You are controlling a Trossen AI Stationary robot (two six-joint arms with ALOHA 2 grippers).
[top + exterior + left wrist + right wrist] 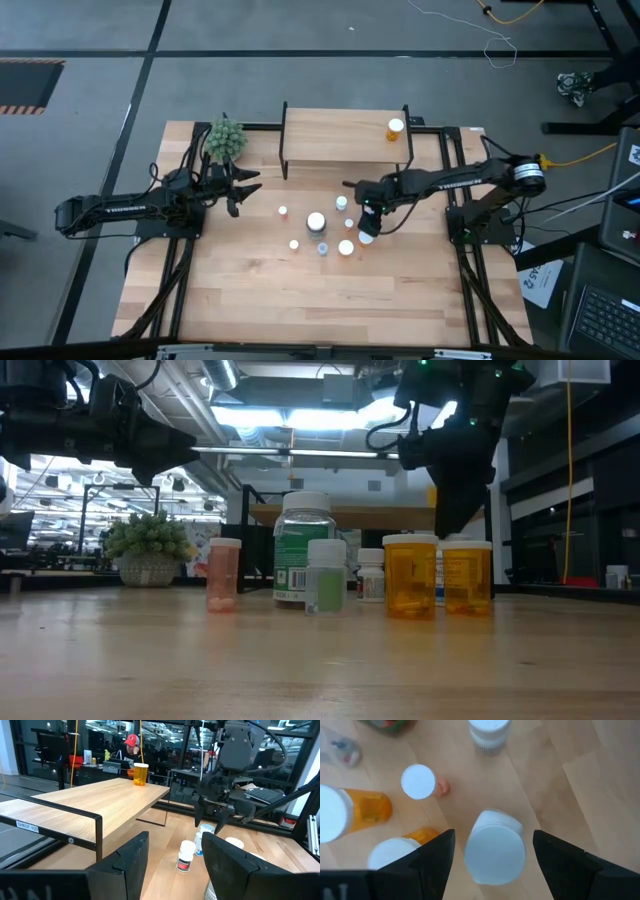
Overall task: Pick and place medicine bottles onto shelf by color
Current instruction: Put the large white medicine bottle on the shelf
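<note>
The shelf (340,140) stands at the table's far side, with one orange bottle (396,129) upright on its right end. Several white-capped bottles stand on the table in front of it: a large green one (316,222), a pink one (283,211) and two orange ones (411,575) (467,575). My right gripper (368,215) points down, open. Its fingers stand on either side of a white-capped bottle (495,852) without touching it. My left gripper (245,185) is open, waiting left of the bottles near the plant ball.
A green plant ball (226,140) sits at the shelf's left end, beside my left arm. In the right wrist view, orange bottles (365,810) and a pink bottle (420,782) stand close to the framed bottle. The table's near half (320,300) is bare wood.
</note>
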